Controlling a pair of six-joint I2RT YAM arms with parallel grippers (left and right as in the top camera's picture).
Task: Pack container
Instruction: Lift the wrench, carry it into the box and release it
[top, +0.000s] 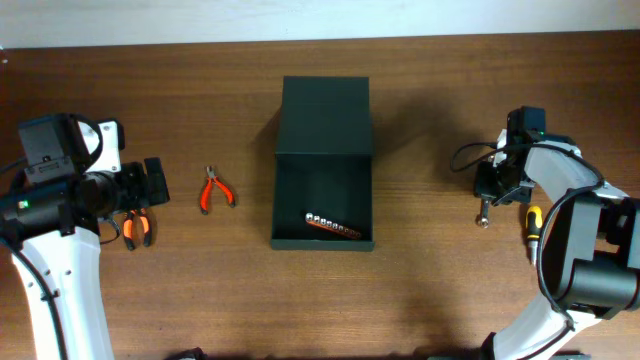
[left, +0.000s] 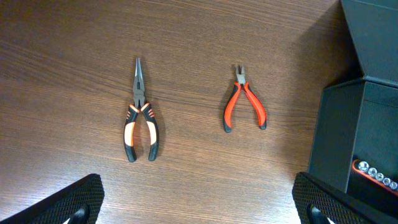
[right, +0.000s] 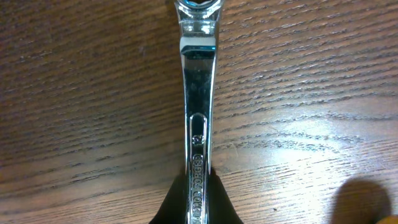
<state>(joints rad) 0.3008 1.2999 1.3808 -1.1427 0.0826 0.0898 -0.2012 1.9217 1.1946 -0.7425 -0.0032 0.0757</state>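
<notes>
The dark green container stands open mid-table, its flap lid laid back; a red socket rail lies inside, also seen in the left wrist view. My left gripper is open and empty, left of the box. Small red pliers and black-orange long-nose pliers lie on the table near it. My right gripper is shut on a chrome wrench low at the table.
A yellow-and-black handled tool lies by the right arm, seen as a blur at the right wrist view's corner. The wooden table's far edge meets a pale wall.
</notes>
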